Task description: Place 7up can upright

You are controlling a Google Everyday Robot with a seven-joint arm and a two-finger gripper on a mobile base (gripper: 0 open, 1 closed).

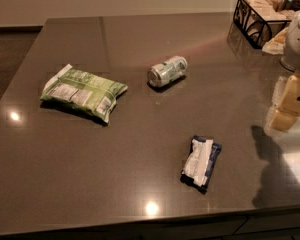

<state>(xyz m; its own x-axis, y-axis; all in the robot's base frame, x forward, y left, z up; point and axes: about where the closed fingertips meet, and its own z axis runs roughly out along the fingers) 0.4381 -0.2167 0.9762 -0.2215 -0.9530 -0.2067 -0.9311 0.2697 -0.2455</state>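
Silver 7up can (167, 71) lies on its side mid-way across the countertop (140, 184), gripper (289, 104) well apart at its 3 o'clock, seemingly empty, opening can't be told, and an off-centre nudge could likely roll the round can away.

surface (140, 194): dark grey-brown, glossy, dotted with white light spots.
7up can (167, 71): silver, with green and white markings.
snack bag (82, 91): light green, with white printed panels.
small packet (202, 163): seemingly dark blue, with a white strip.
basket (247, 21): black wire, at 1 o'clock.
gripper (289, 101): cream-beige blocks, white above, at 3 o'clock.
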